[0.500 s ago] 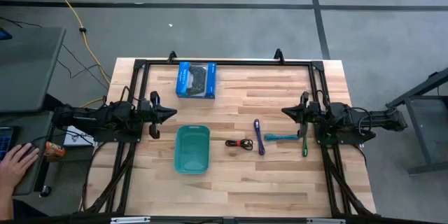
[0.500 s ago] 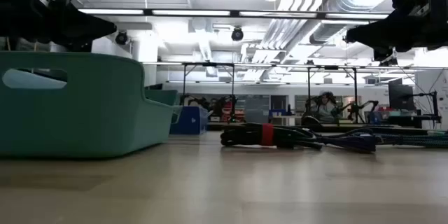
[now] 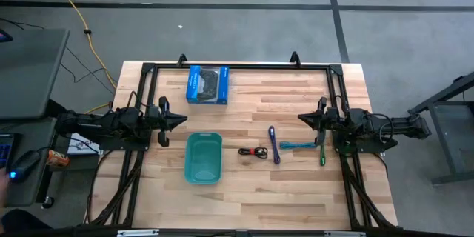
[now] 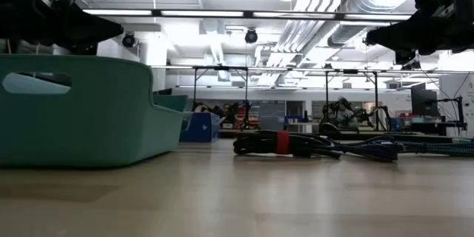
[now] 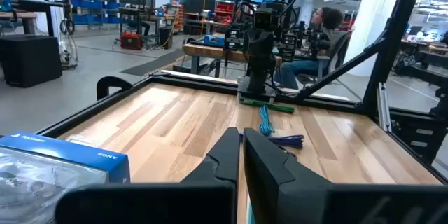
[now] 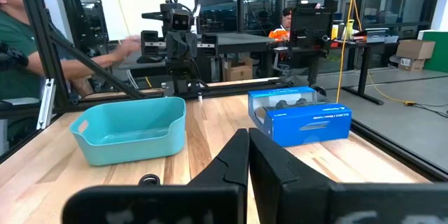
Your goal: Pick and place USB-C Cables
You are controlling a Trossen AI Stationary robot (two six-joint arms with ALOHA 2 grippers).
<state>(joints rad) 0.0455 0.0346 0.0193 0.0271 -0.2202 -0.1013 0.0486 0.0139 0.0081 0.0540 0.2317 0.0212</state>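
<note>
Four small cable bundles lie flat on the table in a row: black with a red tie (image 3: pixel 253 152) (image 4: pixel 285 144), purple (image 3: pixel 274 144), blue-teal (image 3: pixel 298 146) and green (image 3: pixel 323 152). My right gripper (image 3: pixel 302 118) (image 6: pixel 248 147) hovers shut above the table, just beyond the far side of the blue-teal and green cables. My left gripper (image 3: pixel 180 121) (image 5: pixel 241 147) hangs shut over the table's left part, beyond the teal bin's far end. The left wrist view shows the blue-teal (image 5: pixel 264 120), purple (image 5: pixel 287 140) and green (image 5: pixel 269 105) cables ahead.
A teal plastic bin (image 3: pixel 204 157) (image 6: pixel 133 129) stands left of the cables. A blue box picturing a controller (image 3: pixel 207 84) (image 6: pixel 301 115) lies near the far edge. A black frame (image 3: pixel 237 65) runs around the table. Bare wood stretches along the near side.
A person's hand at the desk left of the table has drawn back toward the picture's edge. Both arms and all cables have stayed still.
</note>
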